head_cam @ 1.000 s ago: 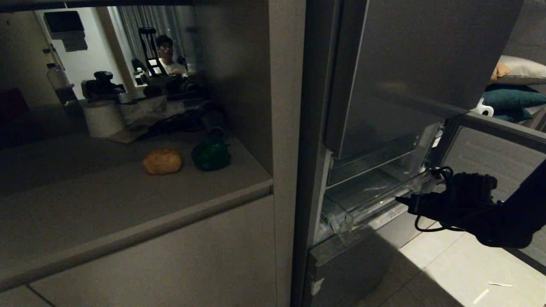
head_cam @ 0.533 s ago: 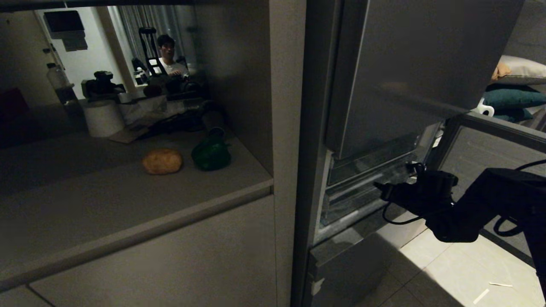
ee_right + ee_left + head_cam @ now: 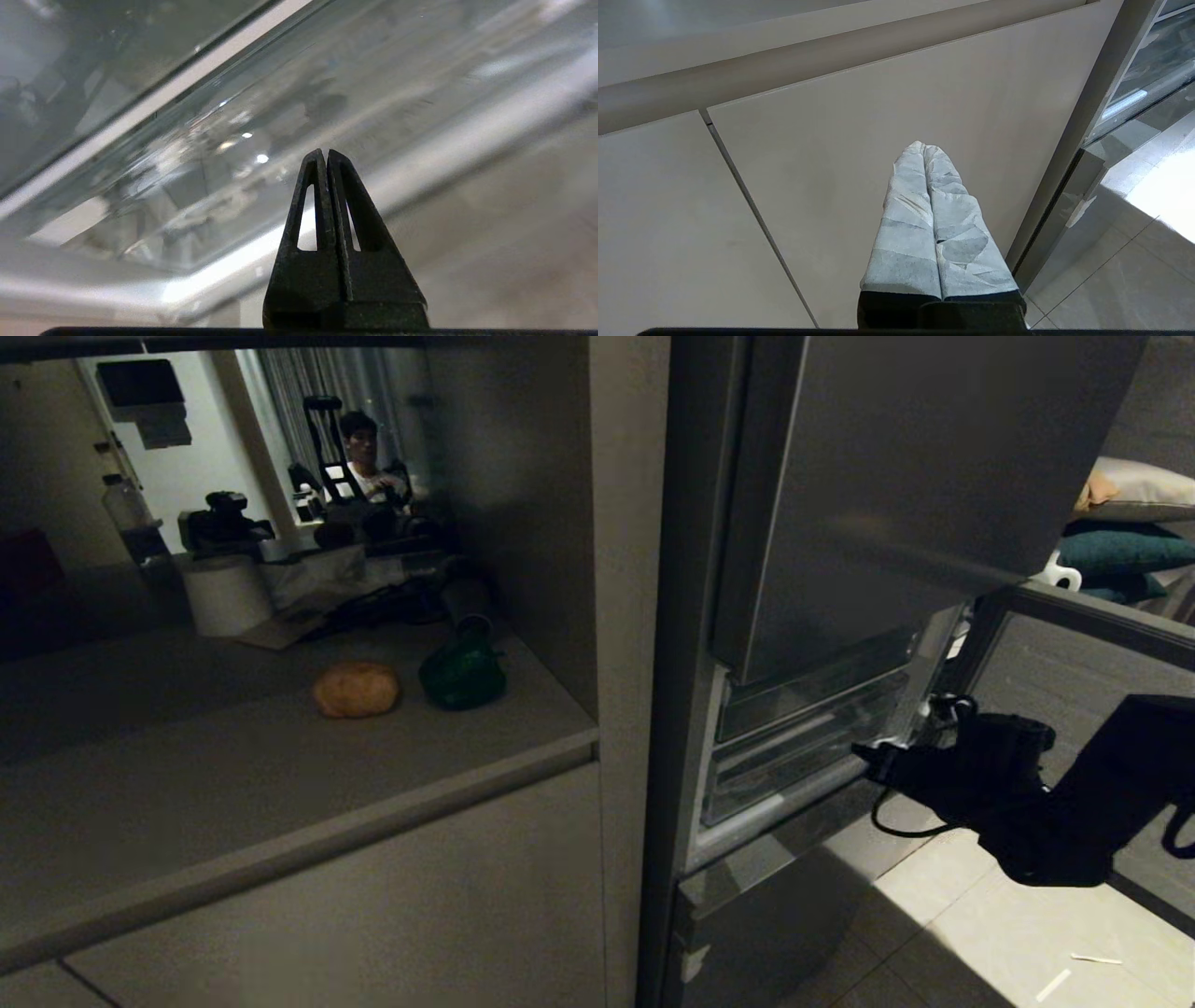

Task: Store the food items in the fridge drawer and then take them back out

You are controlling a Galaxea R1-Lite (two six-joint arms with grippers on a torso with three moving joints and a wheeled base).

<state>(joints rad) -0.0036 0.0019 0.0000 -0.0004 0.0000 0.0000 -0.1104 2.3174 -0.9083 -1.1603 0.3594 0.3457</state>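
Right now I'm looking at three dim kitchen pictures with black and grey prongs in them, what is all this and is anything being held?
It is a two-armed robot. The wide picture comes from its head camera; the other two come from cameras on its wrists. The right gripper is shut and empty, at the clear fridge drawer under the closed upper fridge door. The left gripper, taped grey, is shut and empty too, in front of a beige cabinet front. On the counter lie a potato and a green bell pepper, next to a white paper roll.
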